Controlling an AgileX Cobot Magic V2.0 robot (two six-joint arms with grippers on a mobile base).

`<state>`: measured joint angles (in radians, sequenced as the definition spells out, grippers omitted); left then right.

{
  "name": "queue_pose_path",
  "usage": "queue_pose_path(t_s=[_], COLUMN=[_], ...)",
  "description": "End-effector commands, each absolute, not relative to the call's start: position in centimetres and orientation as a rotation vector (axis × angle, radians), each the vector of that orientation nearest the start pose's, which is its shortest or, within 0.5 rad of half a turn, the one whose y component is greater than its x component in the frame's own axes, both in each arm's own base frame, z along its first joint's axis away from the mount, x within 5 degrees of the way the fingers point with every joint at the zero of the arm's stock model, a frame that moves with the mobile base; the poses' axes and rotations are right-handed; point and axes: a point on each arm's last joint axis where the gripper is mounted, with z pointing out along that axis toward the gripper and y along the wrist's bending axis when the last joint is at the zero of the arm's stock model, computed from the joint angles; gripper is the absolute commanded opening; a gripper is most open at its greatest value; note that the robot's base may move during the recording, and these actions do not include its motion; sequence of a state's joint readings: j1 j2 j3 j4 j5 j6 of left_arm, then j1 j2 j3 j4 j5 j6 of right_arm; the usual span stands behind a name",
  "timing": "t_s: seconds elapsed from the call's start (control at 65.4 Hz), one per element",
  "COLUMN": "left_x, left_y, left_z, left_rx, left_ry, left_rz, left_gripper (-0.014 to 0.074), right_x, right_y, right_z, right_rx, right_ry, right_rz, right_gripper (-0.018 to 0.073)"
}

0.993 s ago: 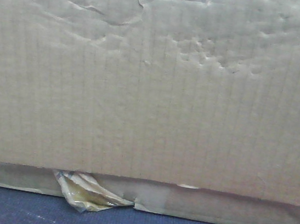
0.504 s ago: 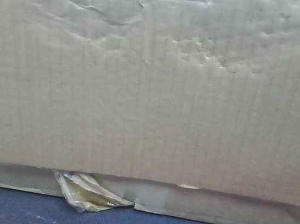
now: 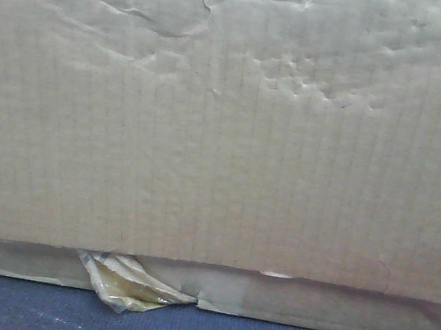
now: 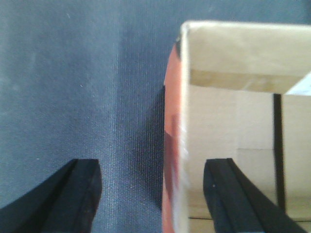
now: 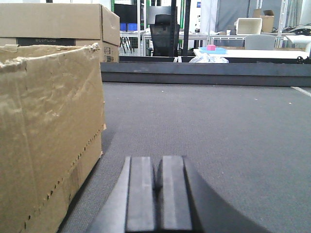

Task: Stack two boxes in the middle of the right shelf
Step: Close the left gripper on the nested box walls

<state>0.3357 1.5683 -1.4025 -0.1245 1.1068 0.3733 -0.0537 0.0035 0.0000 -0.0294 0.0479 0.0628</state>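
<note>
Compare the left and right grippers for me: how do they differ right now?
The left gripper is open, while the right gripper is shut, fingers pressed together. The left straddles the side wall of an open carton; the right points over bare carpet beside a creased carton, apart from it. Both have black fingers and grip nothing yet.

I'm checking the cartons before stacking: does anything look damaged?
Yes. In the front view the box is creased and dented near its top, and torn yellowish tape hangs crumpled from its lower edge.
</note>
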Motion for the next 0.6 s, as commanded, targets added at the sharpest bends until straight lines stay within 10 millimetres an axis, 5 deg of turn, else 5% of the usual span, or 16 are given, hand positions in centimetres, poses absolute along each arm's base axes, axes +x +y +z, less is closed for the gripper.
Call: queue_pose_path(t_s=[0.0,0.367,0.581], left_x=[31.8,32.6,32.7], left_y=[9.6,9.4,9.0], left_z=[31.7,30.6,30.6], left_rx=[0.043,0.042,0.020], left_ry=[2.741,2.765,2.748], left_rz=[0.024,-0.025,-0.087], left_gripper=[0.0345,0.0262,-0.0109], right_x=[5.6,5.6,5.6], right_y=[-0.3,-0.3,-0.3], right_z=[21.0,21.0,21.0], right_rx=[0.071,0.071,0.071], right_ry=[1.519,1.519,1.519], right_rz=[-0.018,-0.018,-0.018], right_gripper=[-0.0163,-0.0163,-0.0163])
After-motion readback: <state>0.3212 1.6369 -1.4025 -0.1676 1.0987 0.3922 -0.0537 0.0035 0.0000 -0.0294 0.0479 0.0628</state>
